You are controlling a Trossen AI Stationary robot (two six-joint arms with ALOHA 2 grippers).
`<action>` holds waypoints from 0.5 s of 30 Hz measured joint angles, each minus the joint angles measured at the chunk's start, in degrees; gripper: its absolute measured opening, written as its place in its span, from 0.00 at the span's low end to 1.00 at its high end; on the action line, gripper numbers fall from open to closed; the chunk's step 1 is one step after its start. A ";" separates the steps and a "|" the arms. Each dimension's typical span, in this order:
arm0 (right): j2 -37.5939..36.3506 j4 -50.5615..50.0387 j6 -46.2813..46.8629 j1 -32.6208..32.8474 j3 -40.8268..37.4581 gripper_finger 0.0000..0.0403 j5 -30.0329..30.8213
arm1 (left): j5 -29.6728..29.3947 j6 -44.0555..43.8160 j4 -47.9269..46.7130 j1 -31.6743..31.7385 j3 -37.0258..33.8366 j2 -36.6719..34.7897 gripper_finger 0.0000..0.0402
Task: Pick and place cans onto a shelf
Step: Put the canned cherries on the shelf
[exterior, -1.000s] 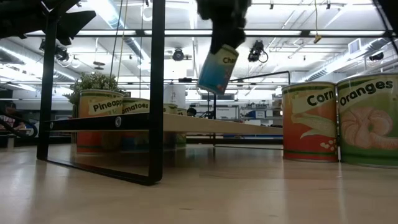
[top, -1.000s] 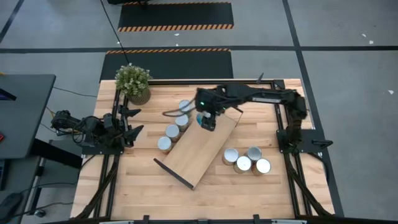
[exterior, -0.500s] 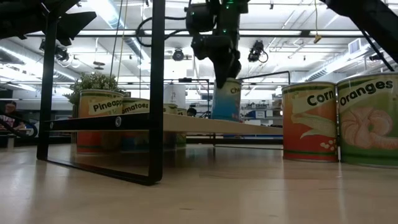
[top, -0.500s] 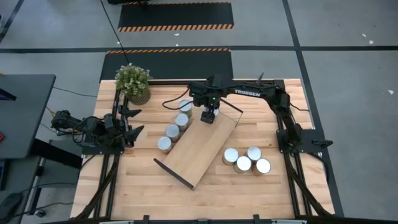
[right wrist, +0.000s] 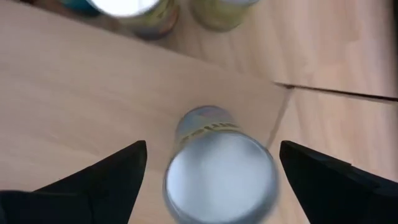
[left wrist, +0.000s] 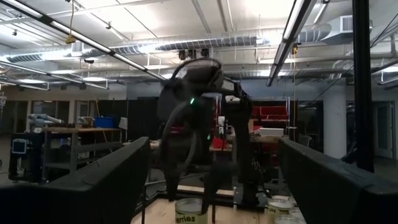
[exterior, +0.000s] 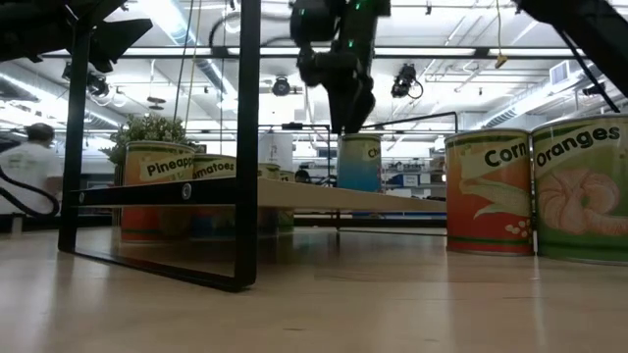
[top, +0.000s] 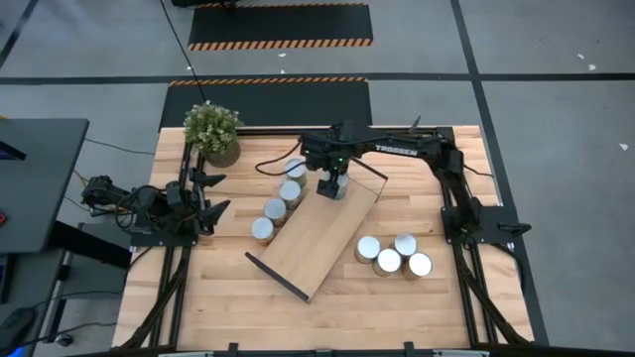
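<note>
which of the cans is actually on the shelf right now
Only the can standing upright at the far end of the shelf, directly under the open right gripper. The rest stand on the tabletop: four in a row beside the shelf, four clustered on its other side.

Low view. My right tool [exterior: 345,126] hangs just above a can [exterior: 359,163] standing upright on the shelf [exterior: 294,194]; fingers point down, clear of the can's top. Shelf board runs level, its black wire frame [exterior: 245,147] close to the camera. At left, behind the board, cans labelled "Pineapple" [exterior: 155,167] and "Tomatoes" [exterior: 214,169], with a potted plant [exterior: 147,127] behind them. At right on the desk [exterior: 314,304], "Corn" [exterior: 489,192] and "Oranges" [exterior: 581,188] cans stand side by side. A person [exterior: 29,157] at far left background.
</note>
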 joint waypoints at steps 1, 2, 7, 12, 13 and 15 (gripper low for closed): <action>-0.78 -0.04 0.18 0.39 0.00 0.93 1.41 | 0.00 -0.03 0.01 0.02 0.02 0.00 0.88; -1.56 -0.01 0.40 0.85 0.00 0.93 2.80 | -0.01 -0.04 0.02 0.01 0.01 0.00 0.88; -5.62 -1.99 0.90 4.53 0.04 0.93 7.58 | 0.01 -0.09 0.00 0.00 0.02 0.00 0.88; -7.11 -4.59 1.99 9.54 -3.41 0.93 17.47 | 0.00 -1.05 -0.14 0.01 0.02 0.00 0.88; -7.58 -4.68 2.21 10.52 -5.00 0.93 19.16 | 0.00 -1.25 -0.19 0.01 0.02 0.00 0.88; -8.56 -4.85 2.60 12.27 -8.68 0.93 21.48 | 0.02 -1.25 -0.17 0.00 0.00 0.00 0.88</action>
